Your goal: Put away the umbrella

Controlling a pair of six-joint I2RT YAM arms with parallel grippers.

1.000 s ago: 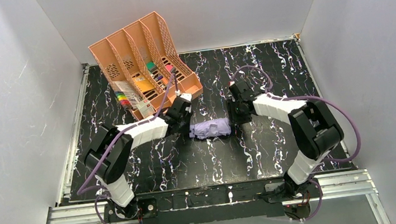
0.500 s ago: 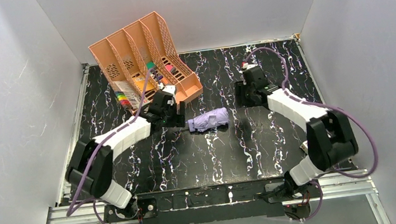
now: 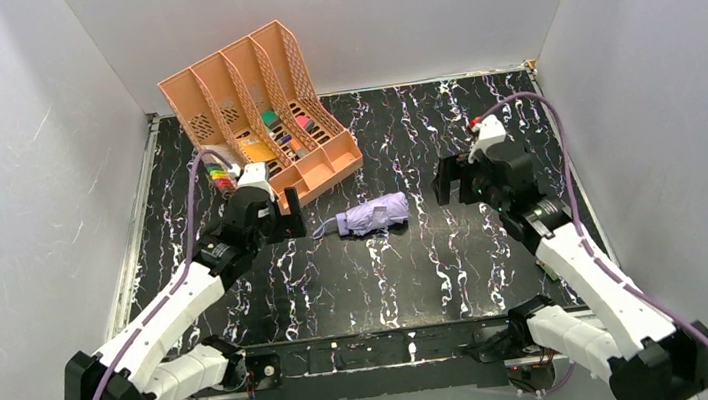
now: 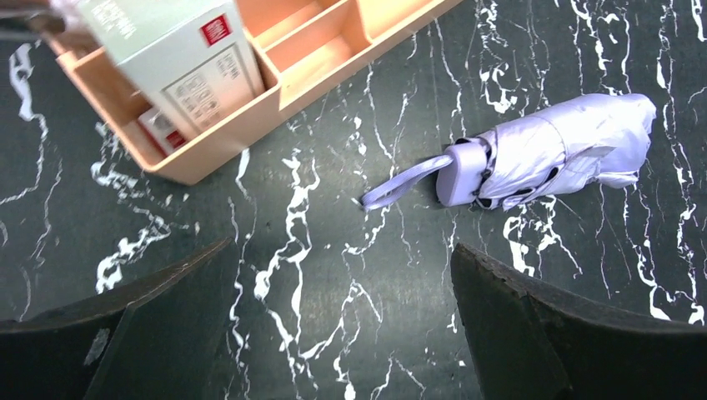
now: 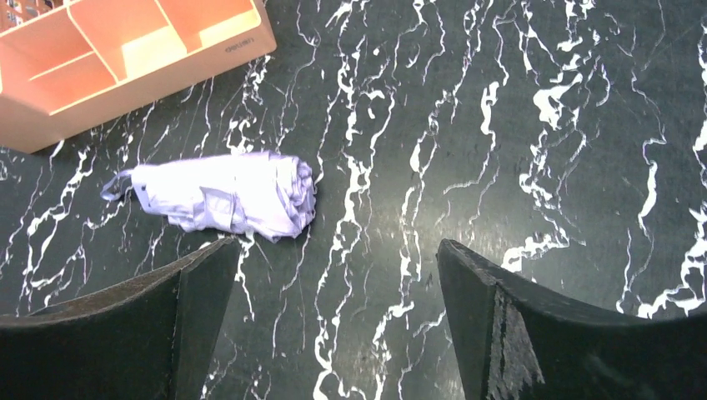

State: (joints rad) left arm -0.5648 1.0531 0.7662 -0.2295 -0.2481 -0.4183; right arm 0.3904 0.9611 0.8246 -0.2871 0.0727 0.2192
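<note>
- On the black, white-veined worktop (image 3: pixel 419 273), near its middle, we find the pale lavender umbrella (image 3: pixel 377 215) lying folded on its side, between the two hands and touching neither.
- Its small handle (image 4: pixel 467 171) points toward the left arm, and the bunched fabric end points toward the right arm.
- From the handle a matching strap (image 4: pixel 404 179) loops out flat onto the worktop, on the side of the left hand.
- We see the left hand (image 3: pixel 281 216) just left of the umbrella with its two dark fingers spread wide and nothing between them.
- From the left wrist camera, the left hand (image 4: pixel 342 250) frames only bare worktop, and the umbrella (image 4: pixel 550 150) lies beyond its right finger.
- We see the right hand (image 3: pixel 455 180) to the right of the umbrella and clear of it, its fingers likewise wide apart and holding nothing.
- From the right wrist camera, the right hand (image 5: pixel 338 244) has only worktop in the gap, and the umbrella (image 5: pixel 229 193) lies just past its left finger.
- At the far left of the worktop stands a peach plastic file organiser (image 3: pixel 258 100) with slanted dividers, and its near corner is close to the umbrella but apart from it.
- We make out a pale box (image 4: pixel 167 50) with a small red label in one compartment of the file organiser, and coloured items in others that are too small to name.
</note>
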